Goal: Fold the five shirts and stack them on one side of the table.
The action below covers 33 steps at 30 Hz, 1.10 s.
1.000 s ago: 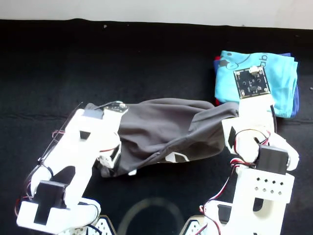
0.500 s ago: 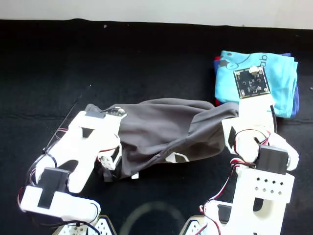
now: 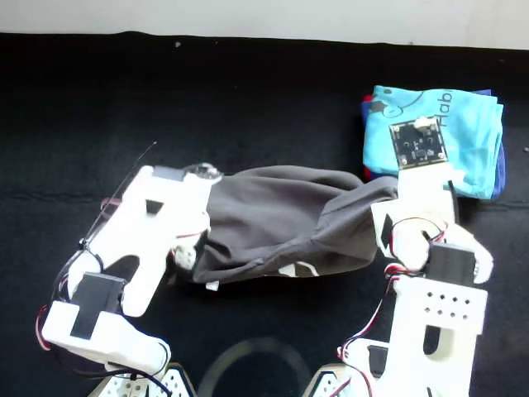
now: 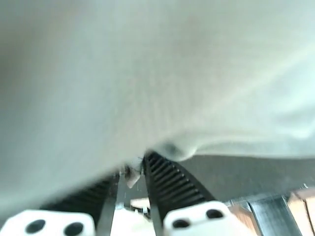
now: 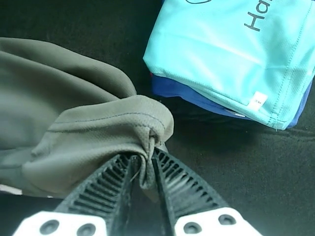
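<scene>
Black cloth covers the desk [image 3: 248, 99]. Left arm, white, toward the near left corner: its left gripper [image 4: 132, 174] has the ribbed jaws pressed nearly together, pinching the left end of the grey shirt [image 3: 281, 219]. Grey shirt: one item, bunched and creased, stretched crosswise over the middle of the desk between the two arms; whether it hangs clear of the desk cannot be told. Right arm, white, at the near right: its right gripper [image 5: 142, 169] is clamped on a stitched hem fold at the shirt's right end. Folded stack [image 3: 471, 132], toward the far right corner, just beyond the right gripper: cyan shirt [image 5: 231, 54] on top, blue shirt [image 5: 182, 91] under it, a red edge [image 3: 364, 172] showing at the stack's left side.
</scene>
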### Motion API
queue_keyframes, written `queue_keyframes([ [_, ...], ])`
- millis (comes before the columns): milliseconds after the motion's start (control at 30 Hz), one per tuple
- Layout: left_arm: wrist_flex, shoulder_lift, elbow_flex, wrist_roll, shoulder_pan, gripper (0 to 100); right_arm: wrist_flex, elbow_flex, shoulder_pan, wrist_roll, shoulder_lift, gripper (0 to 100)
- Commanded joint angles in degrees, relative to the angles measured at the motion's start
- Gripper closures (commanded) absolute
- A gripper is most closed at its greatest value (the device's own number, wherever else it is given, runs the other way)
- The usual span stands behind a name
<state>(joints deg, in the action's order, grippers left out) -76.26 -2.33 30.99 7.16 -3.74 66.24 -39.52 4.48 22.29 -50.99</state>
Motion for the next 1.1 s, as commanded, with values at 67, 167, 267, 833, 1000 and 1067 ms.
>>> queue_keyframes([
  [67,-16.4,0.5,-19.7,-0.3,5.4,99,-10.2,-1.5,-0.2,0.0,-1.1,99.2],
  [167,-23.8,0.5,-32.7,-0.3,8.9,99,-11.9,3.6,-0.3,0.0,-1.1,99.2],
  [267,-25.3,0.7,-42.9,-0.3,12.7,99,-11.8,10.6,-0.3,0.0,-1.1,99.2],
  [833,-24.4,31.3,-51.6,4.2,15.7,99,-12.1,39.5,-0.2,0.1,-1.1,99.2],
  [1000,-21.0,39.3,-51.6,5.8,15.7,99,-12.1,42.9,-0.2,0.0,-1.1,99.2],
  [1067,-19.2,41.9,-51.6,5.8,15.7,99,-12.1,44.1,-0.2,0.2,-1.2,99.2],
])
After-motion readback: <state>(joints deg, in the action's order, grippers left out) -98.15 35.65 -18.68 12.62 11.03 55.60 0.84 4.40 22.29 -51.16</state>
